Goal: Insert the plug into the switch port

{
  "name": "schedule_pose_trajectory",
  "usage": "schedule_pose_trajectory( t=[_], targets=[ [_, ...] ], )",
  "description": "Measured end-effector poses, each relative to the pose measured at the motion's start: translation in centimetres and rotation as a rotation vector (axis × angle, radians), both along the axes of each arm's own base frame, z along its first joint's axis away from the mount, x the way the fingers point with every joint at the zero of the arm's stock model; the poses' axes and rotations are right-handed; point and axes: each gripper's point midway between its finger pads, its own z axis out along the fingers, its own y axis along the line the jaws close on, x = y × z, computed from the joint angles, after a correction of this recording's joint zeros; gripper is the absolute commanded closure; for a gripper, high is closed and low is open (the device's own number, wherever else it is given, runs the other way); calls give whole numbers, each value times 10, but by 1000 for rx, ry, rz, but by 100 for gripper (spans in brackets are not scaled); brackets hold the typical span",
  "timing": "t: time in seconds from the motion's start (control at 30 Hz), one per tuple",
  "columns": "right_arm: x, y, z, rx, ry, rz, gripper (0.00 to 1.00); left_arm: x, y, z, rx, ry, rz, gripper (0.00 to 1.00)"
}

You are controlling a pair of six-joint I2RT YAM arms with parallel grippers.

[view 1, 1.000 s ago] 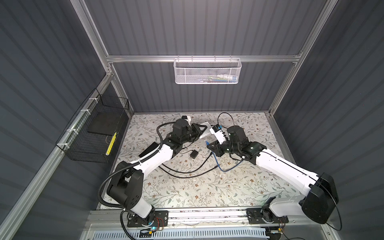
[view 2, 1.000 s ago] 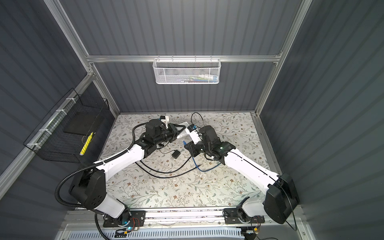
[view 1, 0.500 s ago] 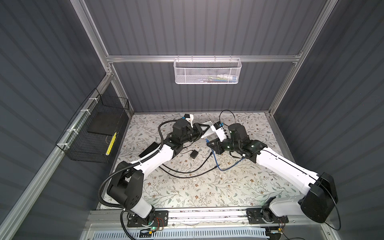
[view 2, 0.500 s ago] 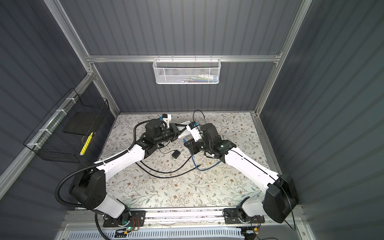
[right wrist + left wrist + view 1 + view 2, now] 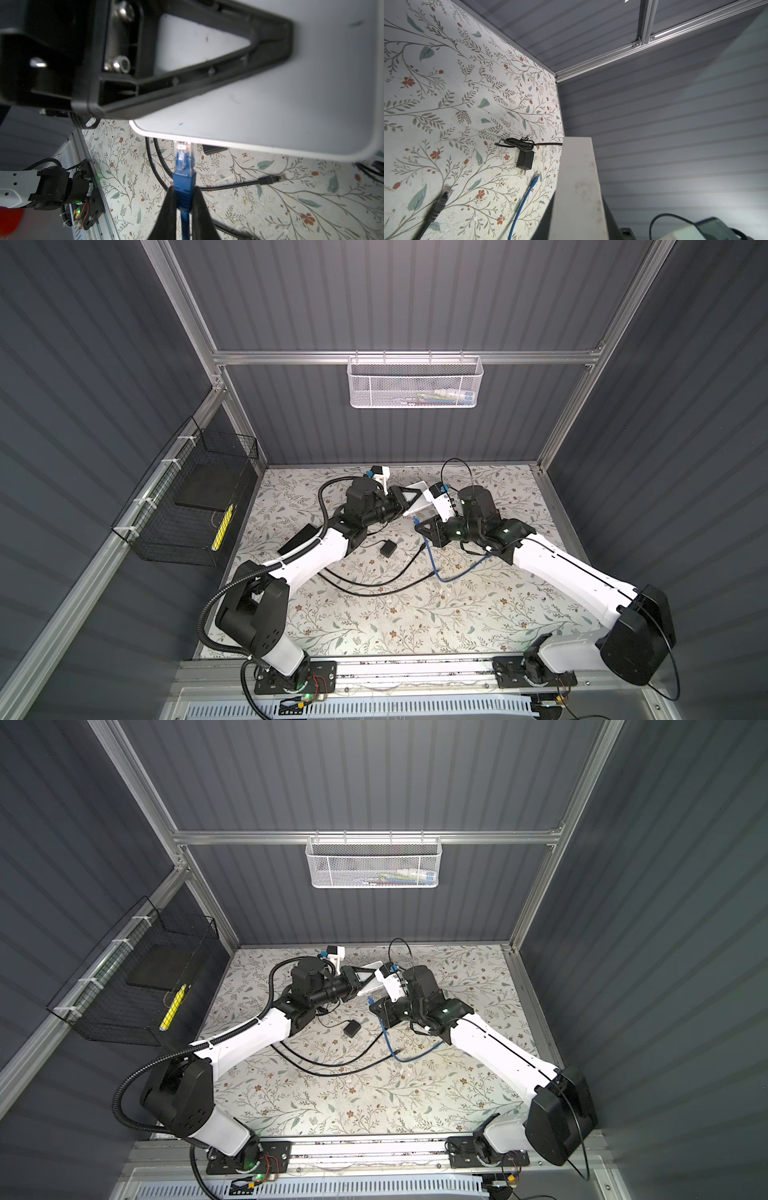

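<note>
**Plug nose at the switch edge; seating not confirmed**

The blue plug (image 5: 183, 158) is clamped by its boot between the fingers of the right claw (image 5: 183, 192), and its clear nose projects straight ahead of the tips. We judge the grip is taken behind the connector so the nose is free to enter a port.

Directly ahead of that claw, the nose meets the edge of the white switch (image 5: 270, 99). The port face is turned away from the wrist camera, so we cannot tell whether the plug is in or only touching.

The left claw (image 5: 409, 499) is closed on the switch and holds it tilted above the floral mat (image 5: 291, 207). We read this as presenting the port side to the right claw and bracing against the push.

The blue cable (image 5: 185, 218) runs back between the right claw's fingers. A black cable (image 5: 266, 180) lies loose on the mat beyond the right claw's tips.
</note>
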Motion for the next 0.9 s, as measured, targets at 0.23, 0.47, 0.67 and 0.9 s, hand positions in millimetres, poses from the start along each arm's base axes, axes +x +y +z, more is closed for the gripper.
schedule_pose_trajectory(
  t=[0.23, 0.47, 0.67, 0.9],
  targets=[
    [-1, 1, 4, 10, 7, 4, 100, 0, -2, 7, 14, -47, -11, 100],
    [-1, 0, 2, 5, 19, 0, 100, -1, -5, 4, 29, -64, -20, 100],
    [-1, -2, 2, 6, 26, -2, 100, -1, -5, 3, 39, -77, -23, 100],
    [-2, -1, 2, 15, 36, -2, 100, 0, -5, 3, 46, -88, -25, 100]
  ],
)
